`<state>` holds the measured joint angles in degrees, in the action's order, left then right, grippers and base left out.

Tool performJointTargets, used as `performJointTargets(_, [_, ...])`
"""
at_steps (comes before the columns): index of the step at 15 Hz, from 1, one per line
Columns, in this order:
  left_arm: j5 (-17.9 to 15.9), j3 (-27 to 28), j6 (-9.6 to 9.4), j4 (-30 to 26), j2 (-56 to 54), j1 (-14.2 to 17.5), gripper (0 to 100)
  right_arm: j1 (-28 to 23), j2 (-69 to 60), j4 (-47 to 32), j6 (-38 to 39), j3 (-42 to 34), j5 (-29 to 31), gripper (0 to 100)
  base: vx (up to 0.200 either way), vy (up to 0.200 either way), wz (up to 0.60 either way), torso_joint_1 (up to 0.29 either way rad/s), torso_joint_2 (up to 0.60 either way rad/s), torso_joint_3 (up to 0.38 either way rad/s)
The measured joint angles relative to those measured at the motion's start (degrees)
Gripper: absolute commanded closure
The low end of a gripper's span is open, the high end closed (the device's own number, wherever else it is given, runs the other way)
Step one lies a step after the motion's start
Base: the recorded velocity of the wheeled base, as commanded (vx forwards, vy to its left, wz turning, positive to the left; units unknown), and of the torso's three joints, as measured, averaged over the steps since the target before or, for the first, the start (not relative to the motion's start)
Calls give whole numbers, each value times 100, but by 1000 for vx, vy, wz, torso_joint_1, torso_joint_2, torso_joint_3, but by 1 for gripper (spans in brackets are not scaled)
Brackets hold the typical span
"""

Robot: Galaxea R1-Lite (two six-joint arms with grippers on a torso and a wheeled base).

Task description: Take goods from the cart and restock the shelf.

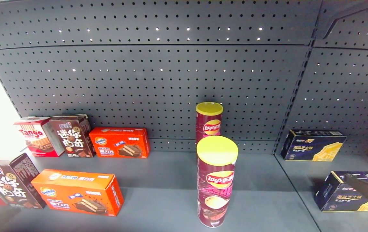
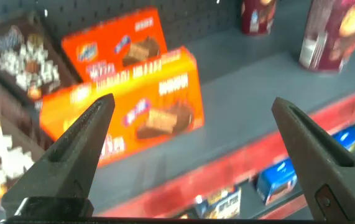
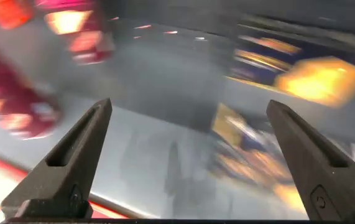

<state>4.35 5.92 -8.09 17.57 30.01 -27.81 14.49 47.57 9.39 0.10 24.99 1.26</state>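
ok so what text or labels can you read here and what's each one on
brand names not quoted, only where print stands.
front chip can, rear chip can: logo badge, clear.
front orange box, rear orange box: small logo, white characters.
front brown box, rear brown box: large white characters.
red-and-white box: large red word.
rear blue box, front blue box: gold print, too small.

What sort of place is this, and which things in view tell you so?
Most likely a shop aisle, or a mock-up of one. A dark shelf with a perforated back panel carries snack boxes and chip cans in rows, and a red strip runs along its front edge.
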Motion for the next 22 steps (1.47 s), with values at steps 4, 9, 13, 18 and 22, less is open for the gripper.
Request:
performJointTargets(4, [188, -527, -268, -482, -722, 9, 0, -1178, -1825, 68, -26, -1295, 7, 0, 0, 0, 0, 0, 0, 0])
performJointTargets(9, [211, -533, -274, -1569, -1674, 0, 0, -1647, -3523, -558, -21, -2022, 46, 0, 0, 0, 0, 0, 0, 0])
performJointTargets(13, [207, -463, -266, -1681, -2094, 6, 0, -1468, -4291, -936, -30, -2464, -247, 0, 0, 0, 0, 0, 0, 0])
performJointTargets(18, [273, -456, -266, -1681, -2167, 44, 0, -1434, -4702, -931, -10, -2494, -324, 0, 0, 0, 0, 0, 0, 0])
performJointTargets(22, [471, -458, -195, -1684, -2100, 833, 0, -1434, -4757, -931, -10, -2499, -325, 0, 0, 0, 0, 0, 0, 0])
